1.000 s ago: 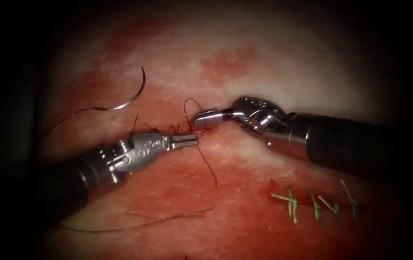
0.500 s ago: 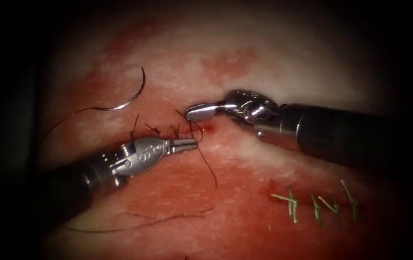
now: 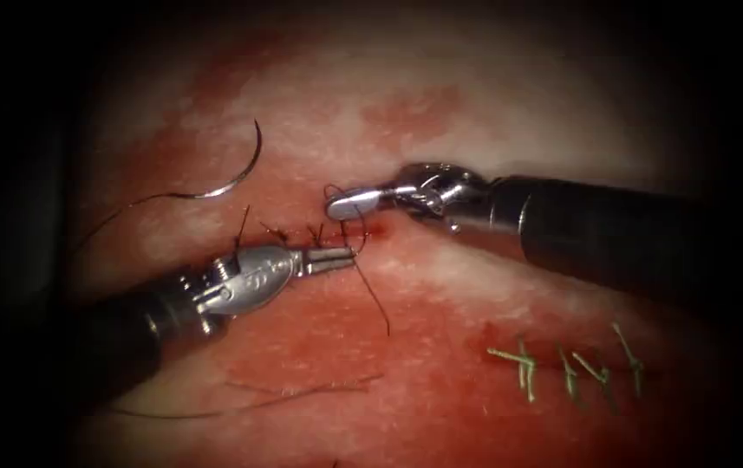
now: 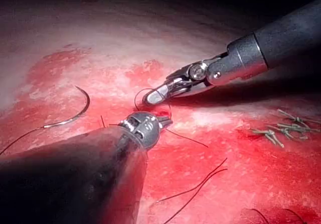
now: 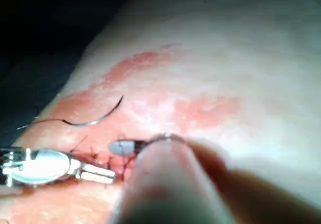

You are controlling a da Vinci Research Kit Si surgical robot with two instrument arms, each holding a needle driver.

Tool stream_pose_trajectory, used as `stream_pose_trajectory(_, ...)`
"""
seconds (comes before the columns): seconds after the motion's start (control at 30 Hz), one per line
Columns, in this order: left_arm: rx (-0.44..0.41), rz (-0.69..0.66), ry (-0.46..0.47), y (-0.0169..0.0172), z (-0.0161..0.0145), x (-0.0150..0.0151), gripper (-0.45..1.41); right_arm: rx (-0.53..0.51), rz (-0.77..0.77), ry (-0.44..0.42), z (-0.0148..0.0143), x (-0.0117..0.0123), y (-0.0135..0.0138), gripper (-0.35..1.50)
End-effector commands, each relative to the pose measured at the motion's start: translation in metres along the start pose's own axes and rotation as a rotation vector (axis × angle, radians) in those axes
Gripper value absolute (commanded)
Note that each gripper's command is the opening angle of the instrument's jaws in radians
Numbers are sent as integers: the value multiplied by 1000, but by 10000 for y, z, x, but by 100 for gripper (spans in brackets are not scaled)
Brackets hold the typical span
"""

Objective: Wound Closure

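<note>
The endoscope looks down on the tissue [image 3: 440, 113] from above and in front, fairly near. The left wrist view looks along its own shaft from very close, across to the right tool [image 4: 153, 97]. The right wrist view looks along its shaft, closer still, toward the left tool [image 5: 100, 174]. All three share the needle [image 3: 237, 178] lying on the tissue.

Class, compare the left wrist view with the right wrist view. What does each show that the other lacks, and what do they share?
Left wrist view: pale green cut ends of thread on the tissue, and the dark thread looped around the right arm's tool, whose jaws are shut. Right wrist view: the left arm's tool side-on, jaws shut on that thread. Shared: the curved steel needle, lying free on the tissue, not in it, held by neither tool.
</note>
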Motion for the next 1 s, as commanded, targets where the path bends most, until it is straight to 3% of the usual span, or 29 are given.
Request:
stream_pose_trajectory(0.03, 3, 5, 2, -1, 7, 1, -45, 0, -5, -1, 7, 4, 7, -35)
stream_pose_trajectory(0.17, 5, 12, 5, -1, 6, 7, -45, -17, -30, -15, 10, 2, 9, -33)
stream_pose_trajectory(0.67, 7, 34, 10, -21, 14, -23, -45, 156, -39, -9, 21, 1, 1, -35)
stream_pose_trajectory(0.83, 7, 39, 16, -27, 17, -33, -45, 197, 94, -43, 22, 2, 0, -35)
stream_pose_trajectory(1.0, 5, 46, 17, -30, 19, -35, -45, 181, 274, -164, 25, 11, -1, -35)
